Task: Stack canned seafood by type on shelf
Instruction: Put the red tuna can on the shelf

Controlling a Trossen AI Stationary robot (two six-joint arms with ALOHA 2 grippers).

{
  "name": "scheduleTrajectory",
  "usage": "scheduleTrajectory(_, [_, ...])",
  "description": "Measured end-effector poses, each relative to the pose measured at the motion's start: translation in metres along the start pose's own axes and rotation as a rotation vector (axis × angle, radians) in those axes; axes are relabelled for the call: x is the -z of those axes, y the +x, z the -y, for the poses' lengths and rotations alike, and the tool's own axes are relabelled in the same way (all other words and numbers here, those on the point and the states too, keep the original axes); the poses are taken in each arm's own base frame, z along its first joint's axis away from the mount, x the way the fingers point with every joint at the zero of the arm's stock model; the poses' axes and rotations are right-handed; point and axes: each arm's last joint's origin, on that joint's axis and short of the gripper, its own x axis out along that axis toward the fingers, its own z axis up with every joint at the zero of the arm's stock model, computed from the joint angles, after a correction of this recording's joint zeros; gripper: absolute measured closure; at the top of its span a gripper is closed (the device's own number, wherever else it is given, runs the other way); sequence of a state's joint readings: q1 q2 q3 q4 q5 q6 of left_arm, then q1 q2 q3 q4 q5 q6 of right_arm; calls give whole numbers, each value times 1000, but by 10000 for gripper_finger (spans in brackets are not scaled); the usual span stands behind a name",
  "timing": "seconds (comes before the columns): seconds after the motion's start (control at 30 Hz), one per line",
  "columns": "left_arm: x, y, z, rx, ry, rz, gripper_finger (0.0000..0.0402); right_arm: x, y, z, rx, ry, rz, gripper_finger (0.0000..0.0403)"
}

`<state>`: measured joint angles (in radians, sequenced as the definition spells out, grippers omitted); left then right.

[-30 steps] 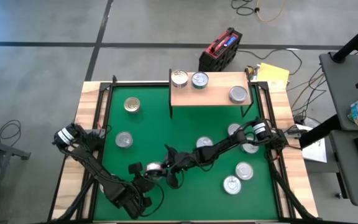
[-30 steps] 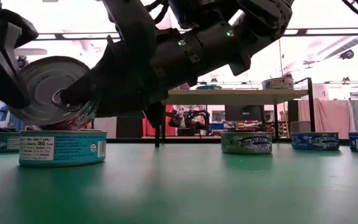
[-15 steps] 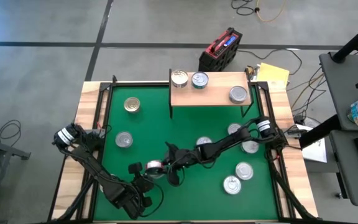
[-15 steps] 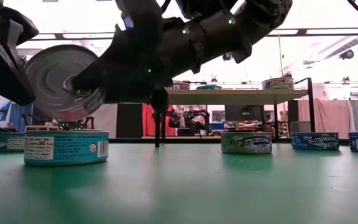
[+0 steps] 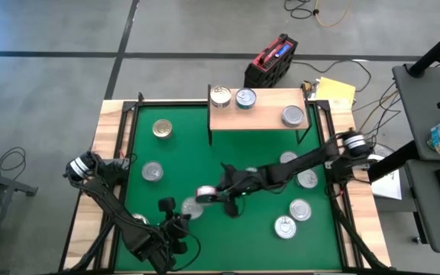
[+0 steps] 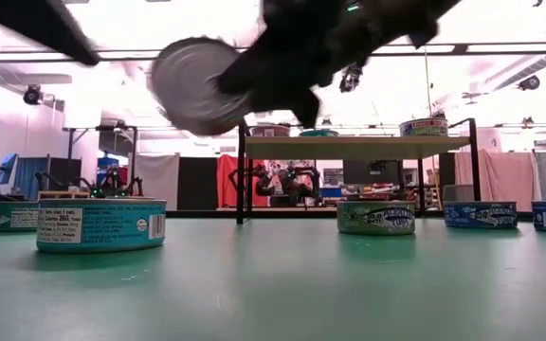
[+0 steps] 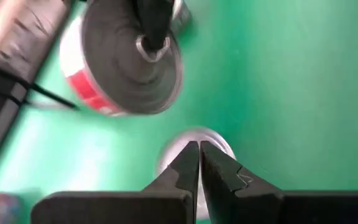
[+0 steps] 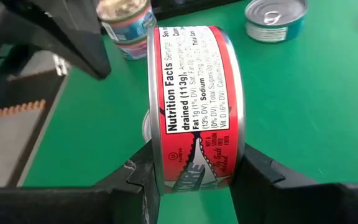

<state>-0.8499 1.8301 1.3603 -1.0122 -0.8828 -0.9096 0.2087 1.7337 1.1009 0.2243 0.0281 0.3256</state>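
My right gripper (image 8: 194,177) is shut on a red-labelled can of seafood (image 8: 194,106), held above the green mat near its middle (image 5: 205,193). Under it, a blue-labelled can (image 6: 98,224) stands flat on the mat. My left gripper (image 7: 199,155) is shut and holds nothing; it hovers near the mat's near edge, just over that blue can (image 7: 194,140). The shelf (image 5: 258,116) stands at the mat's far edge and bears three cans. Several more cans lie about the mat. My right gripper pinches the red-labelled can by its two flat ends, one finger on each end (image 7: 126,68). The fingers reach in from the table's right, slanting a little down. The can stands on edge, its label wall (image 8: 194,93) toward the wrist camera, lifted clear of the mat.
A gold-topped can (image 5: 161,128) and a silver one (image 5: 152,172) stand on the mat's left half. Several cans (image 5: 300,208) cluster at the right, under and beside my right arm. The mat has a wooden border (image 5: 109,145). Open mat lies in front of the shelf.
My right gripper has risen and drawn toward the table's right and far side with the red-labelled can, which leaned on the blue-labelled can and is now lifted clear. My left gripper, still shut, has risen and turned a little. The blue can has stayed put.
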Motion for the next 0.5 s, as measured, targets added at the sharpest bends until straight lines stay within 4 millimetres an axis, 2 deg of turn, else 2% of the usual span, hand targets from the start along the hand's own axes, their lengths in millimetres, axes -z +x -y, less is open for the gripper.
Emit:
scheduleTrajectory(0.23, [-8,5,-8,-159,242,124,402,11,-59,12,-25,91,103,270])
scheduleTrajectory(0.5, [-21,37,-31,-282,380,53,402,15,-99,34,-59,221,125,270])
